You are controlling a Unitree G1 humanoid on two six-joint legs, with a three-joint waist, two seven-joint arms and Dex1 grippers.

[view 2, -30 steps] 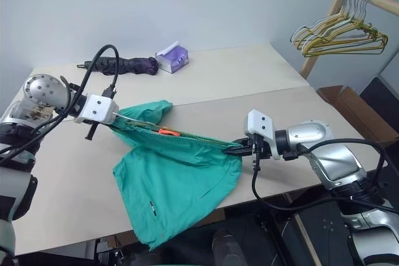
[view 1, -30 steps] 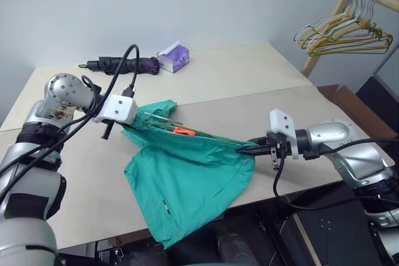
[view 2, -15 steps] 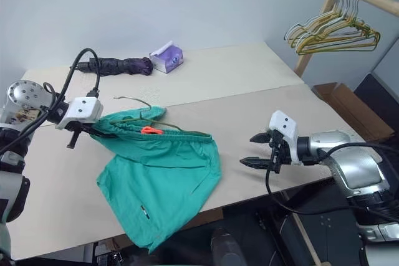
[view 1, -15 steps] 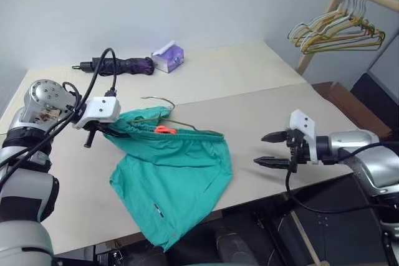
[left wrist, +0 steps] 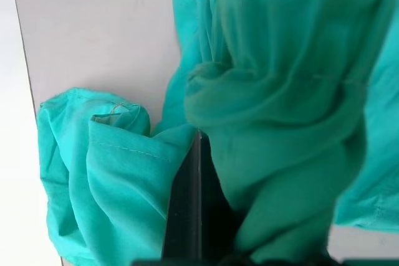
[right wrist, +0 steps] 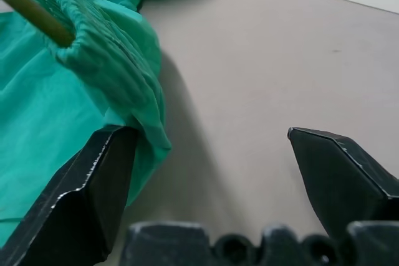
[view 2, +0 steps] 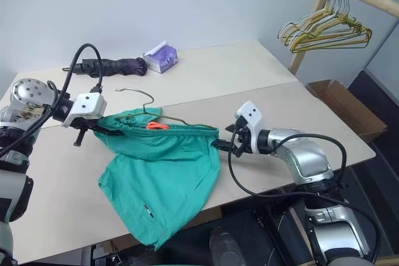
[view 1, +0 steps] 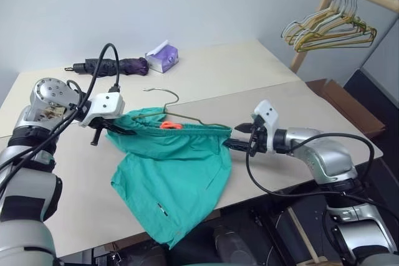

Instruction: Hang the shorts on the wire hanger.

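Shorts [view 1: 177, 166] lay on the table [view 1: 299, 101] edge, waistband threaded by the wire hanger [view 1: 181, 116]. Your left end effector [view 1: 107, 130] was clamped on the waistband; your right end effector [view 2: 223, 139] stood apart just beside its other end. If you closed short, the fabric could slide off the hanger.

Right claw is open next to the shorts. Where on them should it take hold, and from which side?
Probably the gathered waistband end of the shorts nearest the right claw, approached from the robot's right, along the table. That bunched end sticks out sideways where the wire hanger runs in, and the left claw is shut on the opposite end, so the band is stretched towards the open fingers.
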